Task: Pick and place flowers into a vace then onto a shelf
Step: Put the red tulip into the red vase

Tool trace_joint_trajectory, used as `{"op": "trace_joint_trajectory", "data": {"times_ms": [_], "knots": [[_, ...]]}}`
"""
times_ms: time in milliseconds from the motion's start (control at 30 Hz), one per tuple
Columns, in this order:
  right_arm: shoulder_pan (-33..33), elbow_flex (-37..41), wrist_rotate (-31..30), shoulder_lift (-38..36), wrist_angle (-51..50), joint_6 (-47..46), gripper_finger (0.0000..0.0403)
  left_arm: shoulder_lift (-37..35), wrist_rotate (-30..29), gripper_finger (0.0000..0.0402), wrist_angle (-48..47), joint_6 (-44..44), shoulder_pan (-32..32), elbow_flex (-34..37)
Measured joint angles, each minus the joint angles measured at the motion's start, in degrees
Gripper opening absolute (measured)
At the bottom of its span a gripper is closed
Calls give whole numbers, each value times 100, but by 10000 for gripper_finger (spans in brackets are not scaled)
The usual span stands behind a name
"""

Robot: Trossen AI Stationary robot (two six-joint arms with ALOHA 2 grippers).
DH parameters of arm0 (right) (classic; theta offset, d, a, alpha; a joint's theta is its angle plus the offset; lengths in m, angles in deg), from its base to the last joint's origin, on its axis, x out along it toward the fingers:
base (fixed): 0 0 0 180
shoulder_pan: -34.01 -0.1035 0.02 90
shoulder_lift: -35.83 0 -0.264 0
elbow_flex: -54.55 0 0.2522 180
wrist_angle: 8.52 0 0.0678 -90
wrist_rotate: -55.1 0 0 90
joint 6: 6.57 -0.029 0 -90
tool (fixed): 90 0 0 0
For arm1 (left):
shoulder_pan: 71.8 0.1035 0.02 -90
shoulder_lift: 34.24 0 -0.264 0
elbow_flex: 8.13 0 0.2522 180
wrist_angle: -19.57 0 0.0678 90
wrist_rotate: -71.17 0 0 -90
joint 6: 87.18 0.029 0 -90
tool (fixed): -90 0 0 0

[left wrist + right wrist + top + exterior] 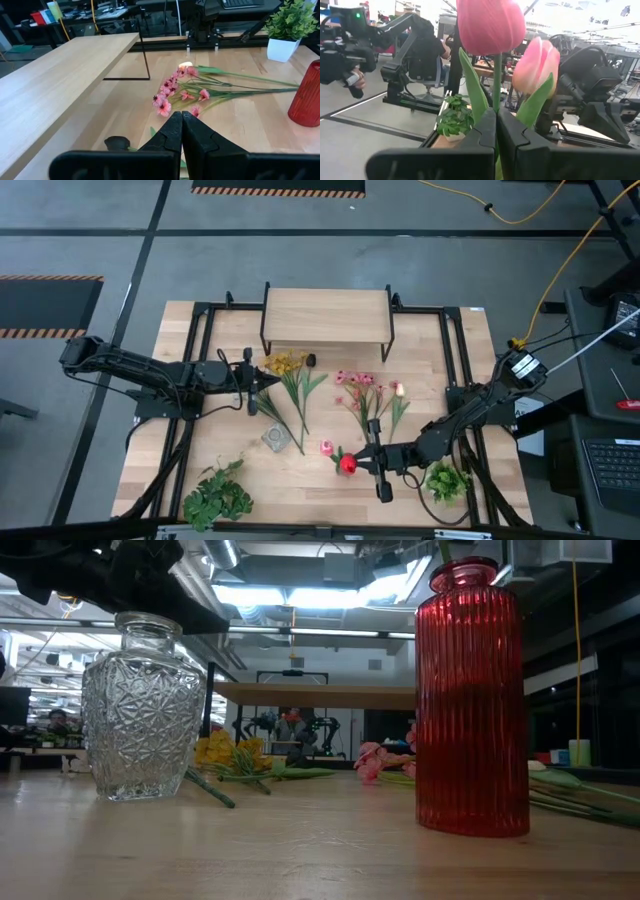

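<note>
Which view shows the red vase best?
The low view: the red vase stands close, upright, ribbed sides plain. The high view shows only its top by the right gripper; the left wrist view catches its edge.

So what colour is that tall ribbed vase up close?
Deep red, see-through glass. The red vase shows best in the low view, standing right of a clear cut-glass one.

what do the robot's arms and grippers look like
Both arms are dark, near-black, jointed metal with black cables running along them. The left gripper has two matte black fingers that taper to narrow tips above a broad black crossbar. The right gripper has the same black tapered fingers and crossbar. The right arm's base carries a white label.
</note>
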Motion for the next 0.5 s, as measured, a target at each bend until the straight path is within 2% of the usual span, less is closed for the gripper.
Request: {"op": "trace_joint_trajectory", "data": {"times_ms": [500], "knots": [[-2, 110, 17, 7, -36, -176, 0, 0, 4, 4, 0, 12, 1, 0]]}}
